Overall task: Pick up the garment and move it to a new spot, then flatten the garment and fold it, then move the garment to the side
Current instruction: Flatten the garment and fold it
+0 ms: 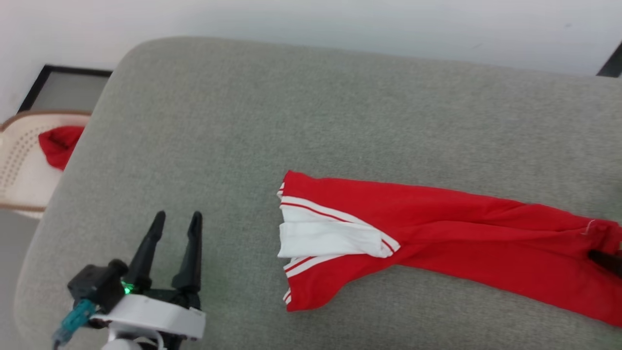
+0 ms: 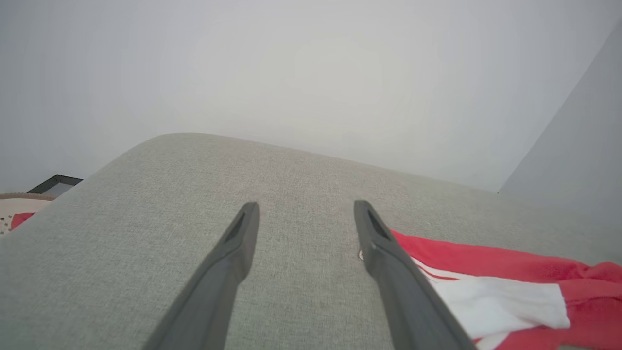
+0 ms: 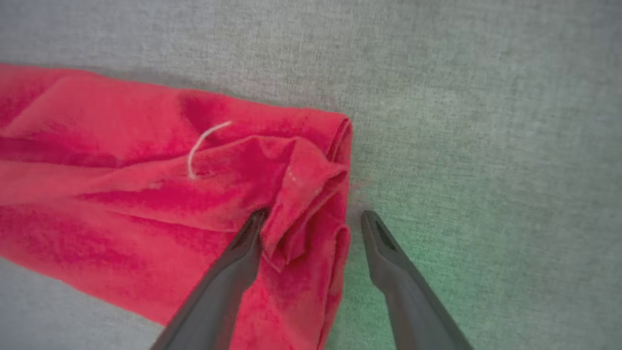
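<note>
So here's where we are: the garment [image 1: 437, 228] is lying on the grey cushion [image 1: 243, 121] as a long, rumpled strip. It runs from about the middle out to the right edge of the head view, with the white panel and striped trim at the near-centre end and no number showing. We'd say it's neither flat nor properly folded, so our guess is we're somewhere in the flatten-and-fold part, lining up a grab. The right gripper [image 3: 315, 214] has its fingers spread wide at the plain red end. One finger sits over the bunched-up cloth and the other over bare cushion just past the edge, with nothing pinched between them. The left gripper [image 1: 178, 215] is spread just as wide and holding nothing. It hangs over bare cushion to the left of the striped end, near it but not touching. Next move, as we read it, is for the right one to close on that bunched corner. It'll want to catch all the layers, since the fabric's doubled over there and a shallow pinch could snag just the top one. The left can stay where it is while the right drags the thing further right on its own. The red scrap [image 1: 59, 145] in the cream basket [image 1: 19, 165] off the cushion's left edge isn't ours, so we're ignoring it.
</note>
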{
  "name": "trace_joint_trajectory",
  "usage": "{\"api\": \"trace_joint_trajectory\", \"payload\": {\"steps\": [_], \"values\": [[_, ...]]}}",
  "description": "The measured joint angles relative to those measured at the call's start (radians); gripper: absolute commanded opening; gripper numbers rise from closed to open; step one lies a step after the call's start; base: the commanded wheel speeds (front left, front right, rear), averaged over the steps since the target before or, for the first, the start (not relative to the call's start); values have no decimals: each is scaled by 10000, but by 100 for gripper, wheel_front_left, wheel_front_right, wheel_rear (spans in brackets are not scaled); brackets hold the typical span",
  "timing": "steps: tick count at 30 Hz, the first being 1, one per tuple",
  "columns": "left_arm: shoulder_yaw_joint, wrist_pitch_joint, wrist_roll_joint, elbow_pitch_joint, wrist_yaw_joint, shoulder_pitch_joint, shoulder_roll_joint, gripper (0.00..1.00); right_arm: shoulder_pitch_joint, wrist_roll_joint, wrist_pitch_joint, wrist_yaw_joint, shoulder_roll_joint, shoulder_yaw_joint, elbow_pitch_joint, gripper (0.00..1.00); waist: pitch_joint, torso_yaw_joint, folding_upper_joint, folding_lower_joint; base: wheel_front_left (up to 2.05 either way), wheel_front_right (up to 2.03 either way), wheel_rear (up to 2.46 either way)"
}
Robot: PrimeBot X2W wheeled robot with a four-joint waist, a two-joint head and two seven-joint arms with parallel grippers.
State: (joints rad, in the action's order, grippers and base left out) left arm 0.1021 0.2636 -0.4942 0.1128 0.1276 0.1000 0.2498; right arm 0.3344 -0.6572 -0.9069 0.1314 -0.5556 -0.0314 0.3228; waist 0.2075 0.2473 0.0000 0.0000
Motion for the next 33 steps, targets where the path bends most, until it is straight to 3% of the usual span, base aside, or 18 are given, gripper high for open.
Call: {"api": "trace_joint_trajectory", "payload": {"steps": [6, 7, 9, 10, 17, 24, 27, 33], "values": [[255, 0, 255, 69, 2, 257, -209, 100, 238, 447, -571, 0, 117, -236, 27, 100, 420, 342, 0, 0, 0, 0, 0], [268, 0, 272, 77, 2, 269, -213, 100, 231, 454, -591, -2, 125, -280, -19, 61, 482, 388, 0, 0, 0, 0, 0], [301, 0, 272, 90, 2, 296, -222, 100, 216, 476, -637, -8, 119, -328, -121, 12, 607, 460, 0, 0, 0, 0, 0], [332, 0, 276, 109, 2, 317, -224, 100, 193, 472, -631, -8, 121, -382, -184, 0, 660, 490, 0, 0, 0, 0, 0], [217, 0, 274, 161, 4, 429, -205, 100, 120, 389, -217, 2, 332, -596, -539, 0, 931, 427, 0, 0, 0, 0, 0], [44, 0, 217, 36, 12, 449, -132, 100, 359, 570, 905, 33, 290, -604, -568, 0, 1047, -1, 0, 0, 0, 0, 0], [-36, 2, 232, -96, 12, 440, -123, 100, 413, 1012, 1384, 29, -242, -738, -416, 0, 1130, -243, 0, 0, 0, 0, 0], [-75, 4, 257, -297, 12, 538, 15, 100, 667, 1653, 2422, 12, -1233, -1964, 541, 0, 1507, -657, 0, 0, 0, 0, 0]]}}
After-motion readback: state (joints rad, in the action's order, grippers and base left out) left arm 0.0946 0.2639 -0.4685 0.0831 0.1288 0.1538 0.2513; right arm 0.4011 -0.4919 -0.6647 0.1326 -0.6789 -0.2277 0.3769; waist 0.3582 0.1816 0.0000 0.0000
